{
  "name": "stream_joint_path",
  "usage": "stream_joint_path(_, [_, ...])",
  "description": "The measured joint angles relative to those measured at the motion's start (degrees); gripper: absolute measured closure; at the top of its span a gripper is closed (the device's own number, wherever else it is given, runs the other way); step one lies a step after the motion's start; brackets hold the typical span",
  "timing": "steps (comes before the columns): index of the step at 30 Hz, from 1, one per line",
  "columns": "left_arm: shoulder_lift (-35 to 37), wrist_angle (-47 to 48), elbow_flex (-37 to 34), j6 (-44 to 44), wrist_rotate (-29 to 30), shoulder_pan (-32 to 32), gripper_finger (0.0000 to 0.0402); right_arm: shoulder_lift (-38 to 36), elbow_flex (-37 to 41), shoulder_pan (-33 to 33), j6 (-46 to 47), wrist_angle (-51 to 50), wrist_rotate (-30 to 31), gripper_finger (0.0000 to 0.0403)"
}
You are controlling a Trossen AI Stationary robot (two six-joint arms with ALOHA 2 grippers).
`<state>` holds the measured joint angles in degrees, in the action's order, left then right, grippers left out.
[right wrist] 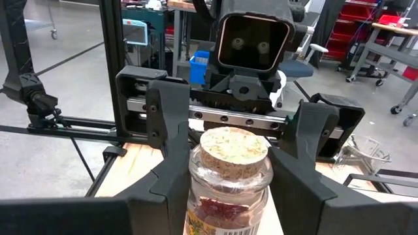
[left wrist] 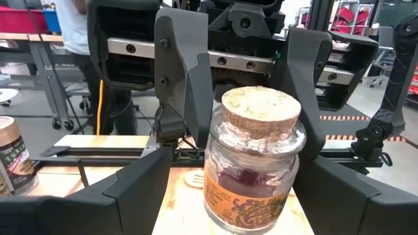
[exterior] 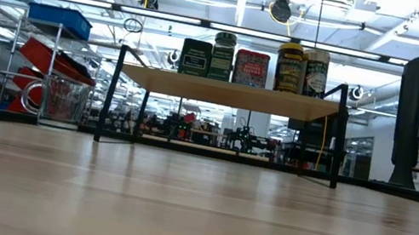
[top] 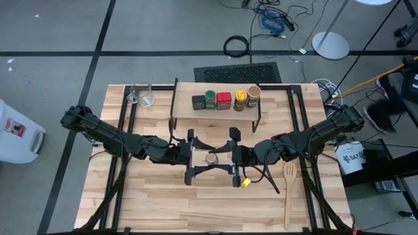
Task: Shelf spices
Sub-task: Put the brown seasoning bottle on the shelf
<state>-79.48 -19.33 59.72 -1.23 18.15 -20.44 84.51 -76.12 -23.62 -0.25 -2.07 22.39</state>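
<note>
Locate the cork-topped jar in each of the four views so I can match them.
High view: cork-topped jar at table centre, between the left gripper and right gripper.
Low view: not in it.
Left wrist view: centre foreground.
Right wrist view: bottom centre.
Shared landmark: the opposing gripper behind the jar in both wrist views.

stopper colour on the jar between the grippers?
Pale speckled cork-tan on the small jar; the left wrist view shows it best.
</note>
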Motion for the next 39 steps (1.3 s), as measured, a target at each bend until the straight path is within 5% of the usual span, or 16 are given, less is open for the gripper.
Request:
stream_joint_path(6, [0.0, 0.07, 0.0, 0.06, -0.02, 0.17, 0.0102, 0.0, 0.0, 0.02, 0.02, -0.02, 0.03, 0.0241])
stream_joint_path(17, [-0.02, -0.87, 0.0, 2.21, -0.11, 0.13, 0.021, -0.02, 0.0, 0.04, 0.05, 0.15, 0.28, 0.0239])
stream_joint_path(39, [-0.04, -1.11, 0.0, 3.26, -1.38, 0.17, 0.0203, -0.02, 0.0, -0.09, -0.5, 0.21, 0.11, 0.0224])
